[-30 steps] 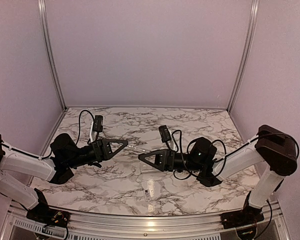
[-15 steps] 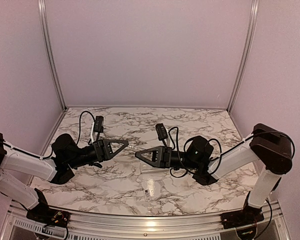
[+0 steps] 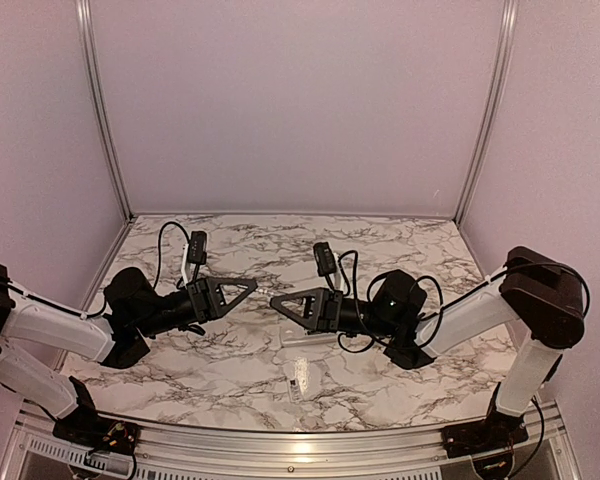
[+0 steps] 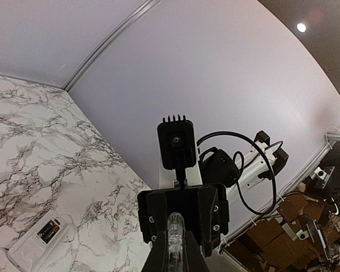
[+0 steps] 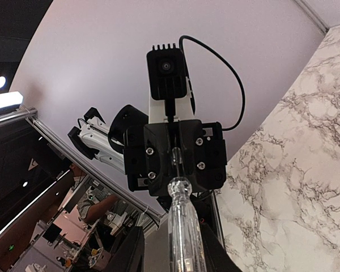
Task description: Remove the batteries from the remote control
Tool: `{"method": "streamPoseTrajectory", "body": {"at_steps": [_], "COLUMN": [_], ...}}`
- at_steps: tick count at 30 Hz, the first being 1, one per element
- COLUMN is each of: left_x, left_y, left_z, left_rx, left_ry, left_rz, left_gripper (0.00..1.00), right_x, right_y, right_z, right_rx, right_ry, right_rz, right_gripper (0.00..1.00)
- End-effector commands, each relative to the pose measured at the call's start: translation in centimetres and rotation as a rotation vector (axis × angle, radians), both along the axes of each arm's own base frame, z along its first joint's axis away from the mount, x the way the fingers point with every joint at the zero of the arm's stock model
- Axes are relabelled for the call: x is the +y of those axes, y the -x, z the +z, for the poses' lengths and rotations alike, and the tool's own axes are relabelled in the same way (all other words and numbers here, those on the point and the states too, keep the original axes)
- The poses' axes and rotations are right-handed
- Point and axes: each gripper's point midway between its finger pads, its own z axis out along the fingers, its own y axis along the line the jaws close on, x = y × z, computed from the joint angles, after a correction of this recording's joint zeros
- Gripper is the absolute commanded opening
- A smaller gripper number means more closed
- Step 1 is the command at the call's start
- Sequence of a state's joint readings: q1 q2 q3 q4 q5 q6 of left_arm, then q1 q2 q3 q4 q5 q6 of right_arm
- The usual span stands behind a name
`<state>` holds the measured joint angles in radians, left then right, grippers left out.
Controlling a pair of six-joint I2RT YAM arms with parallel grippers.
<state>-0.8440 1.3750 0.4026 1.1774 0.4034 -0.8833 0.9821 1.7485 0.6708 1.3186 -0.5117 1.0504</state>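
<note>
Top view: the left gripper (image 3: 251, 286) and right gripper (image 3: 273, 300) face each other, tips close, above the marble table (image 3: 410, 250). The remote control (image 3: 298, 382) lies near the front edge.

Left wrist: the left gripper's jaws clamp a clear strip (image 4: 174, 241). The batteries (image 4: 48, 231) sit in the remote's recess.

Right wrist: the right fingers flank the strip, but it is unclear whether they grip it.

Here we are in a robot lab test cell: a marble-patterned bench (image 3: 380, 250), plain lilac panels (image 3: 300, 100) walling three of its sides, aluminium posts (image 3: 102, 110) at its far corners, an aluminium rail (image 3: 280, 452) along its near edge, and cardboard boxes (image 4: 283, 220) stacked beyond it.
</note>
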Motion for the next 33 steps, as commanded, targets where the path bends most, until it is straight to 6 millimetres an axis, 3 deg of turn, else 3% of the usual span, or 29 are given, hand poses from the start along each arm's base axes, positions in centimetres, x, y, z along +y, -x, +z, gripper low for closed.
{"method": "streamPoseTrajectory", "body": {"at_steps": [1, 6, 9, 13, 33], "left_x": [0.0, 0.2, 0.2, 0.4, 0.1], "left_y": [-0.6, -0.7, -0.6, -0.7, -1.2], "left_z": [-0.4, -0.4, -0.2, -0.2, -0.8], "left_rx": [0.002, -0.005, -0.013, -0.018, -0.016], "left_ry": [-0.023, -0.034, -0.037, -0.048, -0.079], "left_rz": [0.029, 0.040, 0.040, 0.053, 0.065], "left_gripper": [0.00, 0.00, 0.00, 0.00, 0.00], "right_x": [-0.6, -0.2, 0.0, 0.0, 0.2], "right_y": [-0.3, -0.6, -0.9, -1.3, -1.5], "right_z": [4.9, 5.1, 4.9, 4.7, 4.2], "right_rx": [-0.121, -0.122, -0.118, -0.115, -0.116], "right_ry": [-0.143, -0.137, -0.115, -0.083, -0.046], "right_rz": [-0.039, -0.040, -0.056, -0.081, -0.089], "right_gripper": [0.29, 0.28, 0.38, 0.43, 0.25]}}
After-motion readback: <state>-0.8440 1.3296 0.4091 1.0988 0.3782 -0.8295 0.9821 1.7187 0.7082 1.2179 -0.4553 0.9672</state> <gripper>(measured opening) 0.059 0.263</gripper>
